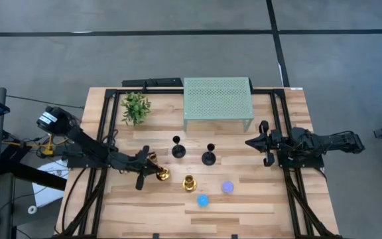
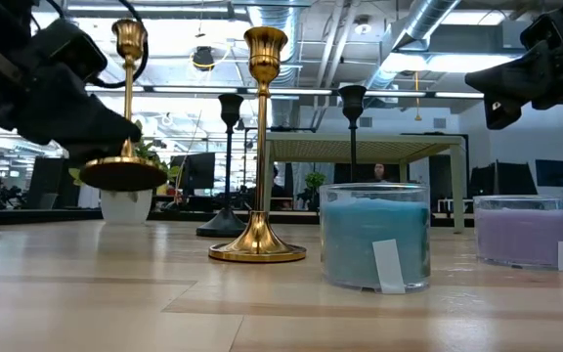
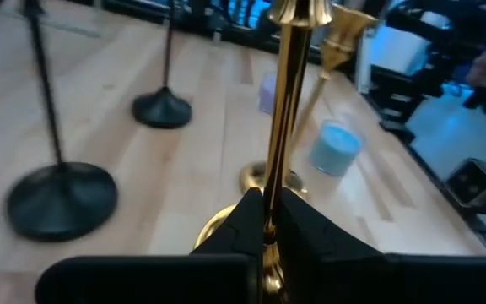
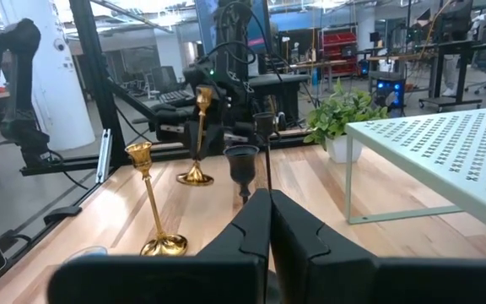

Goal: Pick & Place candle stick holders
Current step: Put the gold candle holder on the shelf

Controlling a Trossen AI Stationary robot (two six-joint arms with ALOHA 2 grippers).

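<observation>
first gold holder off the table, three still to go

the left gripper (image 1: pixel 152 166) is clamped on the slim stem of a gold candle stick holder (image 1: pixel 158 167), toward 8 o'clock on the wooden table (image 1: pixel 257 199). the low view shows that holder's round base hanging clear of the wood, tilted, and the left wrist view shows the dark fingers (image 3: pixel 247 219) pinched tight around the brass stem. the second gold holder (image 1: pixel 190 183) stands upright on the table just beside it, near 6 o'clock. the two black holders (image 1: pixel 178 149) (image 1: pixel 209 155) stand upright near the centre, a little apart, in front of the green perforated shelf (image 1: pixel 217 99) at 12 o'clock. the right gripper (image 1: pixel 265 143) waits at 3 o'clock, fingers closed on nothing, raised above the table. a blue candle jar (image 1: pixel 203 200) and a purple candle jar (image 1: pixel 227 188) sit around 5 o'clock, and a potted plant (image 1: pixel 136 106) at 10 o'clock. by the look of it the job has barely begun: one holder is picked and none visibly placed. where they are meant to go the pictures do not say, though the shelf seems a likely spot.
</observation>
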